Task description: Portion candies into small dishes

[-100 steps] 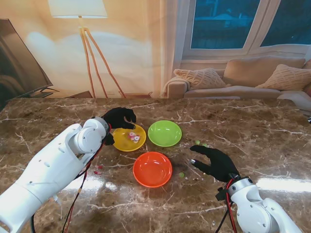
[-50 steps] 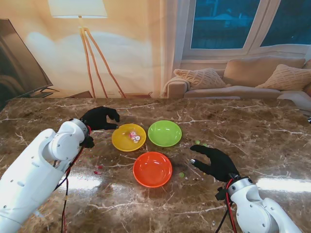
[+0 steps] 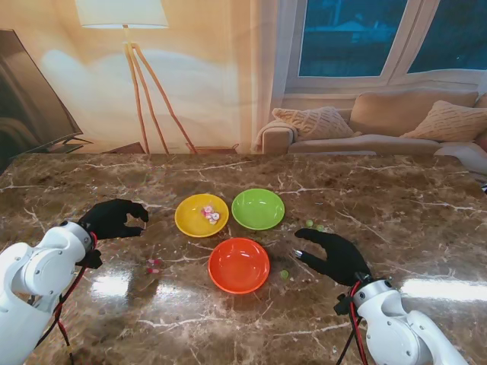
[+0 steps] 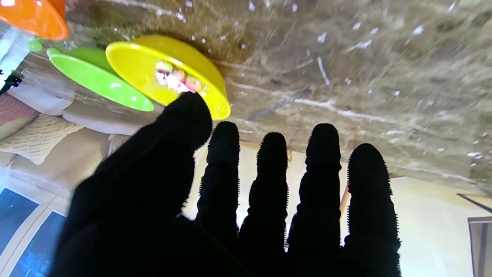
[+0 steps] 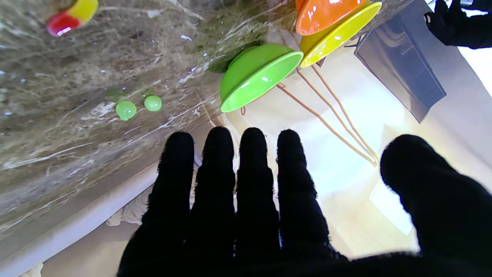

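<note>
So there are 3 small dishes sitting in a cluster mid-bench on the marble bench [image 3: 426, 198]: the yellow dish [image 3: 202, 215] has a few pink and white candies [image 3: 208, 214] in it, the green dish [image 3: 258, 208] sits just to its right, and the orange dish [image 3: 239, 265] is nearer to me, between them; neither of those 2 shows any candy inside. The left hand [image 3: 114, 217] hangs over the bench well to the left of the yellow dish, fingers apart and nothing in it, and its wrist view shows all 5 fingers [image 4: 324, 154] spread with the yellow dish out ahead. The right hand [image 3: 332, 255] is spread wide too, holding nothing, just right of the orange dish. Loose candies on the bench: 2 green candies [image 3: 314, 225] near the green dish, 1 more green one [image 3: 284, 274] beside the orange dish, and a pair of red candies [image 3: 153, 265] off to the orange dish's left.
</note>
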Tool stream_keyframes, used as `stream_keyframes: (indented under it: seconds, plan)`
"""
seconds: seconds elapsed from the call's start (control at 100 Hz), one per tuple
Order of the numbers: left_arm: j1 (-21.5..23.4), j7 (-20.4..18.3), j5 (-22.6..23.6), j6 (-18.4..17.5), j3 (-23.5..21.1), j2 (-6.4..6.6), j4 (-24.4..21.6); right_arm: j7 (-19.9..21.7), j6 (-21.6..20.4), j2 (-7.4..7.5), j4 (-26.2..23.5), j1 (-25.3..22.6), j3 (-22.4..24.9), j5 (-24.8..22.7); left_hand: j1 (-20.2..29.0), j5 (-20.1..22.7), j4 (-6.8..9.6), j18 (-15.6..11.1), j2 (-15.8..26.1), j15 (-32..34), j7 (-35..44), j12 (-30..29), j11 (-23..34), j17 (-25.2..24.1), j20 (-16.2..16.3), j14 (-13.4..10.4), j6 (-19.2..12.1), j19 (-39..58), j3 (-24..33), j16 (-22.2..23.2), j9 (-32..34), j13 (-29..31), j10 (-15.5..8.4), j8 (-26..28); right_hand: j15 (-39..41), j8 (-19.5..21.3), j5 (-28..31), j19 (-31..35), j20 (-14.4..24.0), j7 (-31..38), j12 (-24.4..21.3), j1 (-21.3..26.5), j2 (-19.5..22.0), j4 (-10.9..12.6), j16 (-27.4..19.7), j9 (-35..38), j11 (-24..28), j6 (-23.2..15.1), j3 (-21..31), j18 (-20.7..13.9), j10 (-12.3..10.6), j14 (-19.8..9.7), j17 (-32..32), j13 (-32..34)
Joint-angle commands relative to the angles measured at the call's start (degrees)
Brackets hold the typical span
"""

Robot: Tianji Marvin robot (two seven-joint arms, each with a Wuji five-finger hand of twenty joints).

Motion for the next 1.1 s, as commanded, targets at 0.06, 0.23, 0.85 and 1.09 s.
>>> stream_keyframes:
  seconds: [0.06, 0.23, 0.85, 1.09]
  plan:
    - [2.3, 0.2, 0.5, -1.3, -0.7, 0.32, 0.3, 0.5, 0.3, -0.16, -0.4, -1.0, -0.1, -0.2, -1.0, -2.8, 0.67, 0.6, 0.2, -3.1, -3.8, -1.9, -1.7, -3.7, 0.2, -1.0, -1.4, -3.7, 6.2, -2.4, -3.7, -3.6, -1.7, -3.8, 0.0, 0.2, 0.7, 0.6, 1.3, 0.3, 0.5, 0.1, -0.4, 0.4, 0.7, 0.8, 0.2, -0.9, 1.0, -0.2, -0.1, -0.1, -0.2, 0.4]
    - [3.0, -1.9, 0.3, -1.9, -0.4, 0.74, 1.2, 1.7, 0.4, 0.01, -1.2, -1.1, -0.1, 0.1, 3.1, -5.2, 0.60, 0.5, -0.3, -8.0, -5.4, -4.6, -4.5, -10.6, -1.1, -1.7, -3.4, -10.4, 9.2, -6.4, -7.9, -10.3, -2.1, -6.5, 0.0, 0.1, 0.7, 0.6, 1.3, 0.3, 0.5, 0.2, -0.4, 0.4, 0.7, 0.8, 0.2, -0.9, 1.0, -0.2, -0.1, 0.0, -0.3, 0.4]
    - [3.1, -1.4, -0.2, -3.4, 4.2, 1.07, 8.0, 1.6, -0.3, 0.05, -3.2, -1.7, 0.5, -0.8, 1.6, -9.7, -0.48, 0.3, -2.9, -9.4, 3.1, -3.3, -3.9, -12.7, 0.7, -2.3, -5.9, -14.2, 10.2, -7.5, -11.1, -14.1, -3.2, 0.2, 0.1, 0.1, 0.8, 0.7, 1.2, 0.4, 0.8, 0.2, -0.4, 0.4, 0.7, 1.4, 0.5, -0.9, 1.1, -0.1, 0.0, 0.0, -0.1, 0.5]
    - [1.7, -0.2, 0.4, -2.8, 5.9, 0.97, 9.4, 1.9, -0.2, 0.07, -3.0, -1.3, 0.4, -0.5, 3.8, -9.0, -0.31, 0.2, -2.1, -8.5, 4.7, -1.9, -2.3, -12.4, 1.4, -2.3, -6.2, -13.8, 10.3, -6.8, -10.2, -13.3, -3.4, 1.7, 0.2, 0.1, 0.9, 0.7, 1.2, 0.4, 1.0, 0.1, -0.5, 0.4, 0.8, 1.7, 0.6, -0.9, 1.1, -0.2, 0.0, 0.0, -0.1, 0.7]
